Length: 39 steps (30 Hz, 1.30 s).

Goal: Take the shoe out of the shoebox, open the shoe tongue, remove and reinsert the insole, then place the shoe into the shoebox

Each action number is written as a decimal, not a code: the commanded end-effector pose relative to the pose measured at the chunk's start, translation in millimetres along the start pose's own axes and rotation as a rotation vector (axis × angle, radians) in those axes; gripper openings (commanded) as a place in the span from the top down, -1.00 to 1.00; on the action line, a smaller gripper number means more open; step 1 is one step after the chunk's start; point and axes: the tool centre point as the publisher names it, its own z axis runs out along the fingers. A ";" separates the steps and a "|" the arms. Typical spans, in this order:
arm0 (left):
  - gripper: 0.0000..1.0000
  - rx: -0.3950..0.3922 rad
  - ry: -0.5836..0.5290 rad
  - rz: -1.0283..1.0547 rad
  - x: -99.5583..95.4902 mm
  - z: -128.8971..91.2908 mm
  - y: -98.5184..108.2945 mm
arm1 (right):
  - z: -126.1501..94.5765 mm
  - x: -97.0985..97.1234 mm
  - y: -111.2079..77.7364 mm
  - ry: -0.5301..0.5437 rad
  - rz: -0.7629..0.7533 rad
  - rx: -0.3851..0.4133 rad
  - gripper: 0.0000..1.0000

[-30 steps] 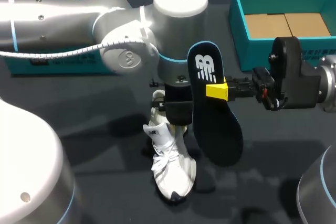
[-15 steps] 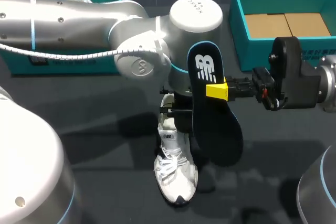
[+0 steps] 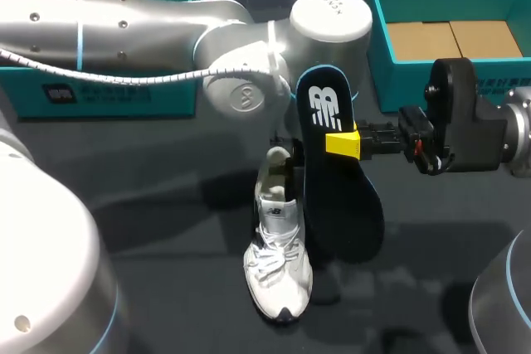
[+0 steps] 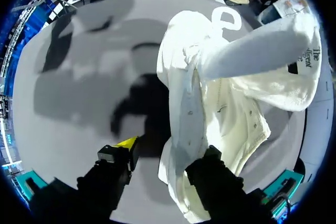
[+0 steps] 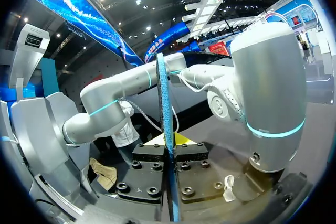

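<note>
Shoe (image 3: 278, 263) sliding right; we are pinching seemingly light, bendy insole (image 3: 340, 196) mid-length in right gripper (image 3: 341, 143); left gripper (image 4: 168, 150) released astride soft heel.

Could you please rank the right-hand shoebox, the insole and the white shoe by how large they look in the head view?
1. right-hand shoebox
2. insole
3. white shoe, only slightly smaller; the insole is held up nearer the camera, so their order is unsure.
</note>
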 end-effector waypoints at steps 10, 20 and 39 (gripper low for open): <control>-1.00 0.080 -0.414 0.001 26.9 -96.5 -1.9 | 1.7 0.6 -1.3 -0.003 0.001 -0.001 1.00; -1.00 0.080 -0.414 0.001 26.9 -96.5 -1.9 | 1.7 0.6 -1.3 -0.003 0.001 -0.001 1.00; -1.00 0.079 -0.983 0.057 3.2 -175.1 -0.1 | 1.7 0.6 -1.3 -0.003 0.001 -0.001 1.00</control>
